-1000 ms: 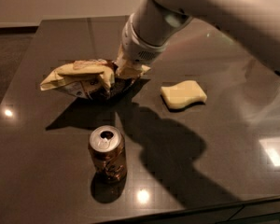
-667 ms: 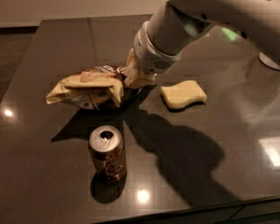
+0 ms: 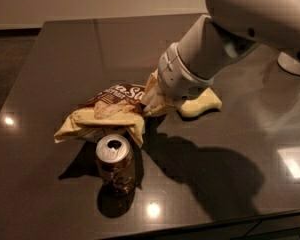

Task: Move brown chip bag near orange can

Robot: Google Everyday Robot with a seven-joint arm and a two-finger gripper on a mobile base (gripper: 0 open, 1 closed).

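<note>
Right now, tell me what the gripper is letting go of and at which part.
The gripper is letting go of the brown chip bag at the end nearest the yellow sponge, with the bag lying just behind the orange can.

Pincer (image 3: 149, 103) releasing chip bag (image 3: 110, 111) — can (image 3: 115, 161) in front, sponge (image 3: 205, 104) behind, right free

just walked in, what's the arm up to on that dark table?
The robot's pincer is letting go of one end of the crinkled dark-brown chip bag. The bag sits just behind the small upright orange-brown drink can on the dark glossy table; contact between them is unclear. A pale yellow wavy sponge lies beside the pincer.
</note>
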